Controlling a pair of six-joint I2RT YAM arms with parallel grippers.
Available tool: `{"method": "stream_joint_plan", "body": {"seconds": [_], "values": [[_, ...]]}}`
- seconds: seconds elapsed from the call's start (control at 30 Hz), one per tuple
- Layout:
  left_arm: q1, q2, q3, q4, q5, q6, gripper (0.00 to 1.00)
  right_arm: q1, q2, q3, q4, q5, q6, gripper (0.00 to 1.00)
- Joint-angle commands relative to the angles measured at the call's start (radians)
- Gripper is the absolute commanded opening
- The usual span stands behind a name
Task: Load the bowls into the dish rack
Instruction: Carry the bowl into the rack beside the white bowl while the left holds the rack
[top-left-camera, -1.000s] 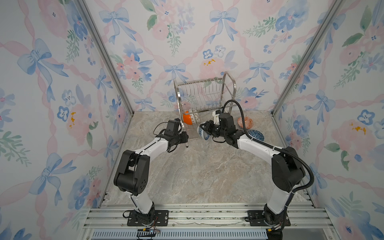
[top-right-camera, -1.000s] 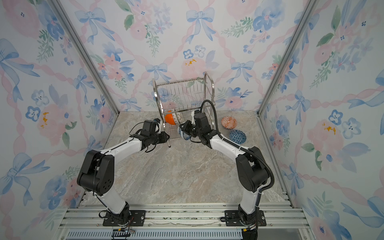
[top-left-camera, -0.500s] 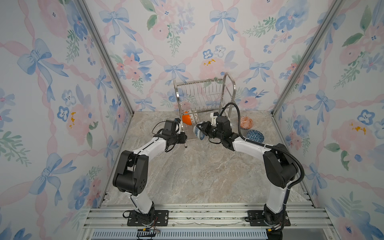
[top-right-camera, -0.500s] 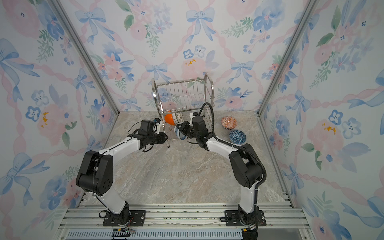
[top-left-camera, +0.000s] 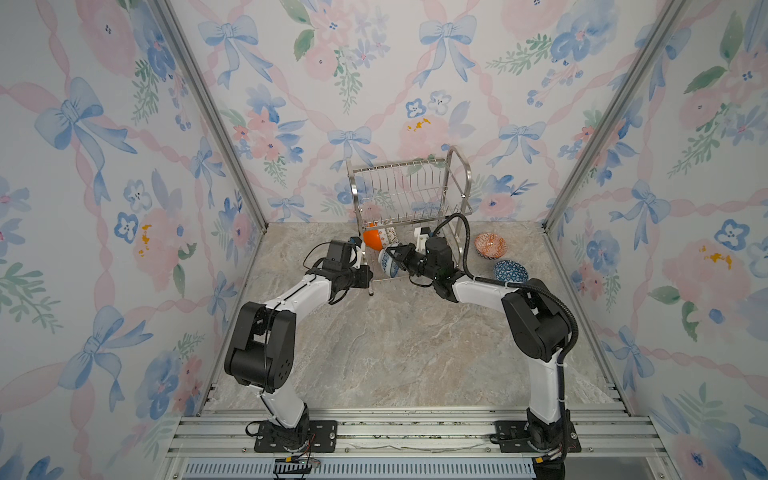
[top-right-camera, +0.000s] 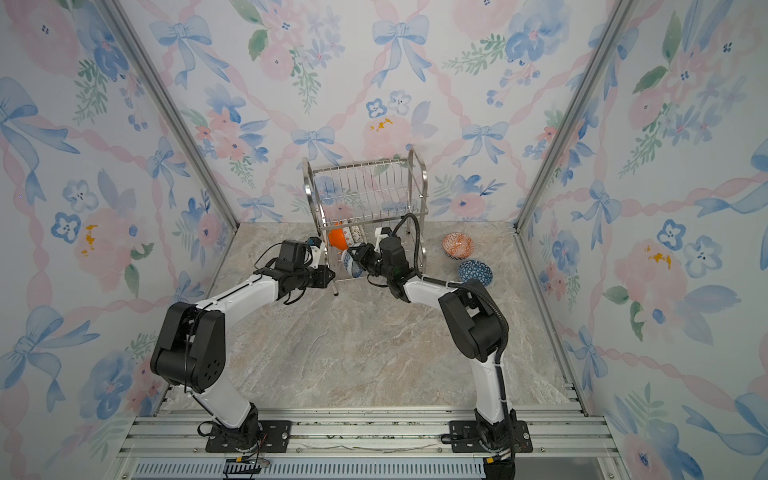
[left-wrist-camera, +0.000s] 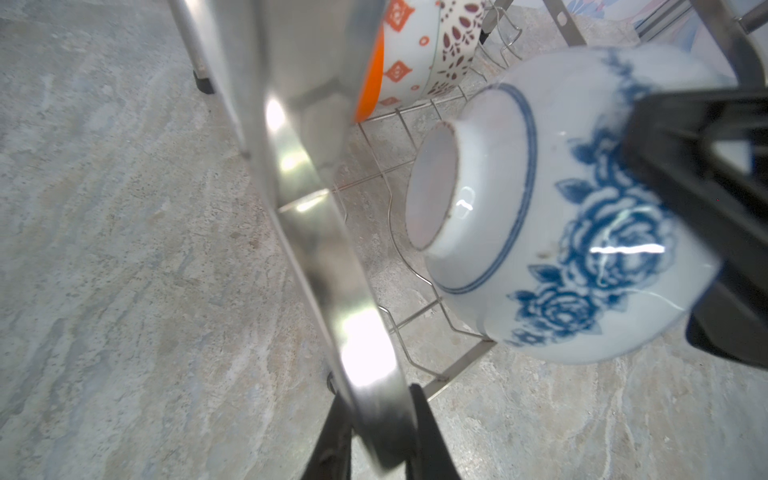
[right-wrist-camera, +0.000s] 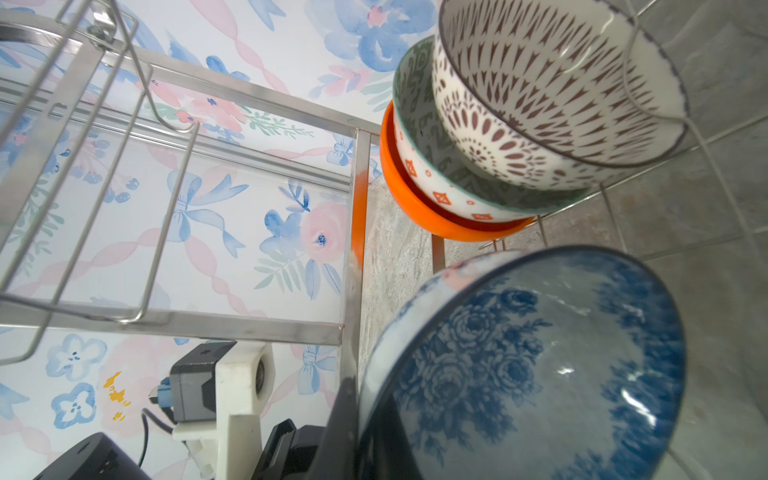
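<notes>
One dish rack (top-left-camera: 399, 191) is the biggest thing here: two tiers of shiny wire. It looks stiff but light enough to skate on the smooth marbled tabletop (top-left-camera: 395, 353) when nudged. Its flat side frame is the sensible place to brace it, and that is where the left gripper (left-wrist-camera: 380, 432) sits. In the left wrist view its two black fingers are closed on either side of the steel band.

Six bowls come next, all small, round and glossy. I judge them to be glazed ceramic: rigid, slick under rubber pads, fairly weighty for their size, and likely to chip if knocked against steel or each other. The rim is the natural hold, with one finger inside and one outside.

- One, the blue-white floral bowl (left-wrist-camera: 561, 216), is pinched that way in the right gripper (top-left-camera: 397, 257). It is tipped on its side with its foot pointing toward the left gripper, above the front of the lower shelf.
- Three are nested on edge on that lower shelf, just beyond the held bowl: the plain orange bowl (right-wrist-camera: 436, 220) outermost, then the green-white geometric bowl (right-wrist-camera: 419, 166), then the white lattice bowl (right-wrist-camera: 540, 83).
- Two sit upright on the table behind the right gripper, beside its own arm and well away from the left one. These are the orange-red-white patterned bowl (top-left-camera: 490, 245) and the dark-blue triangle bowl (top-left-camera: 510, 272).

Two grippers, then, and both are occupied.
</notes>
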Motion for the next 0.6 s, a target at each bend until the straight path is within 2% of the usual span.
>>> {"method": "stream_joint_plan", "body": {"seconds": [0.0,0.57], "values": [[0.015,-0.024,-0.037,-0.115,0.072,-0.033,0.00,0.009,0.032,0.049,0.079,-0.049,0.041,0.00],[0.018,-0.023,-0.051,-0.113,0.084,-0.028,0.00,0.015,0.129,0.124,0.173,-0.086,0.120,0.00]]}}
